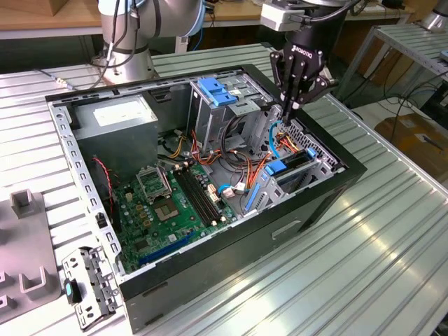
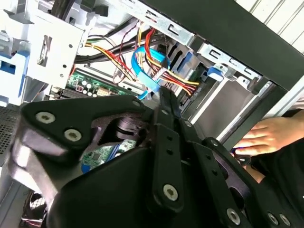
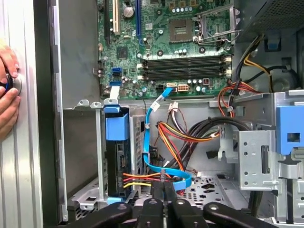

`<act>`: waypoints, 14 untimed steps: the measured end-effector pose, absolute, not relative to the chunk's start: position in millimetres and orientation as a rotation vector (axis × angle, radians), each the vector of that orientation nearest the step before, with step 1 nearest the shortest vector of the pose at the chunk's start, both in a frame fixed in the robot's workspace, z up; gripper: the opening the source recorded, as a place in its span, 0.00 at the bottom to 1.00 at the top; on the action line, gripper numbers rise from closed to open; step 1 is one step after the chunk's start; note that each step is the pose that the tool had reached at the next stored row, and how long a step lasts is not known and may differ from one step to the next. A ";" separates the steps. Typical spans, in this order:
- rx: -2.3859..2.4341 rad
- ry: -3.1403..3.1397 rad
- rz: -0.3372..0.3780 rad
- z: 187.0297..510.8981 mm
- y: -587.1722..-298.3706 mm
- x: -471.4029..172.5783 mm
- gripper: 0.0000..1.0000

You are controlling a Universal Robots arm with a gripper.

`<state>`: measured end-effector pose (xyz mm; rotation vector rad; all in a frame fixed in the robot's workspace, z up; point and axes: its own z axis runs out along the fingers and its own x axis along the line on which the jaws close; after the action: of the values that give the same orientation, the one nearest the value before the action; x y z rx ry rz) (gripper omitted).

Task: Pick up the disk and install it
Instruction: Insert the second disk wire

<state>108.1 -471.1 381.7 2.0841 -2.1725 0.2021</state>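
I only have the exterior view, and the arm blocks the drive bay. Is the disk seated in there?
Observer: In the first wrist view the disk stands on edge in its bay, with a blue tab on its end.
Operator: Where are the gripper's tips?
Observer: The gripper is shut, its tips at the blue data cable, beside the disk and not on it.
Operator: Anything near the machine?
Observer: A person's hand rests just outside the computer case.

Cables [image 3: 171,137] crowd the gap around the gripper [image 3: 164,187] — disk [image 3: 117,156] and drive cage [image 3: 266,156] flank it.
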 end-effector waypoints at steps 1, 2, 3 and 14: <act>2.084 -2.172 0.203 380.8 -470.9 108.2 0.17; 2.084 -2.172 0.203 380.4 -470.7 108.2 0.24; 2.084 -2.172 0.203 380.6 -470.8 108.2 0.24; 2.082 -2.170 0.205 382.8 -467.1 108.5 0.24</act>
<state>108.5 -467.1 382.8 2.0823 -2.1702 0.2046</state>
